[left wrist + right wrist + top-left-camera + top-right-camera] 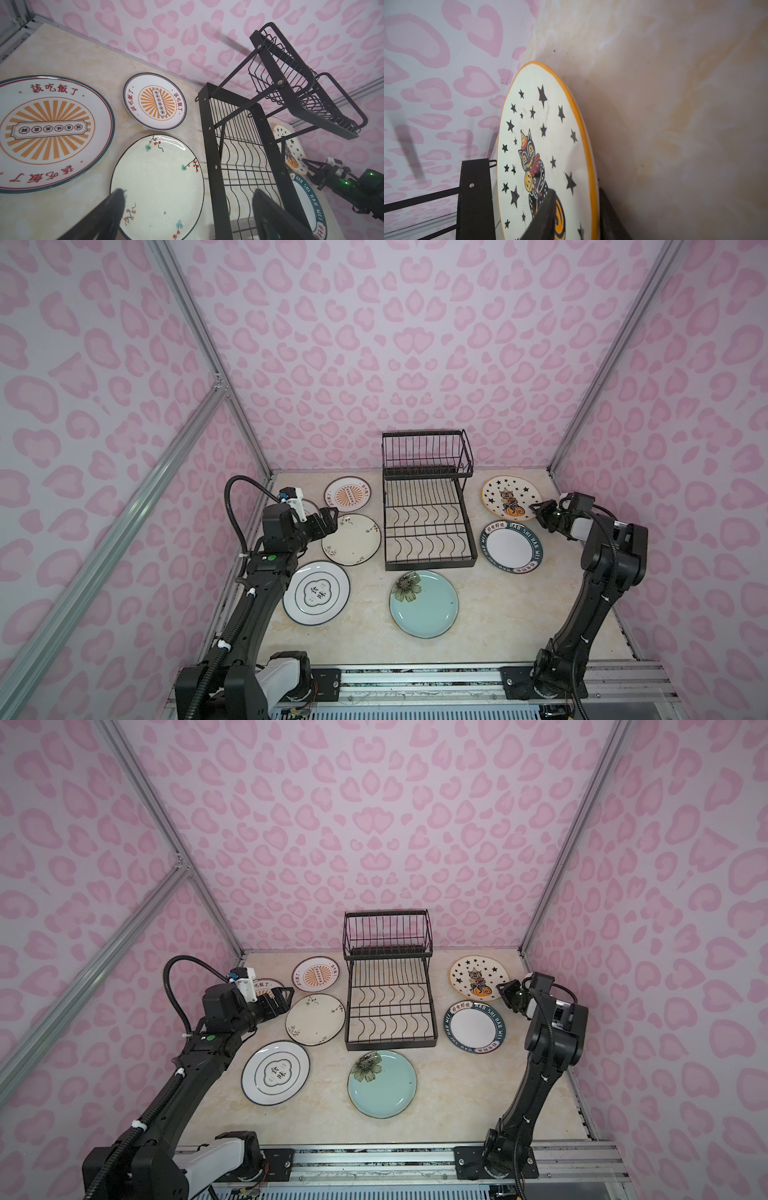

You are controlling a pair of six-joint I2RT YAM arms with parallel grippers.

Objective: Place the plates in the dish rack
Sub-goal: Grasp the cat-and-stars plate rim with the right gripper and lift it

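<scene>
Rack (pixel 430 526) mid-table, empty. The plates lie on the table (pixel 498 605) around it. Key relation: cat plate (pixel 505 493) sits at 10 o'clock from the right tool (pixel 535 510), the nearer arm, so the tool is at the plate's 4 o'clock rim. Wrist view shows one finger (pixel 543 220) over the face and the other under the rim. It straddles the rim, can't tell if clamped. Rack is at 9 o'clock from that plate. Left tool (pixel 332 519) wide open, empty, over the branch plate (pixel 353 539) at its 10 o'clock edge.
</scene>
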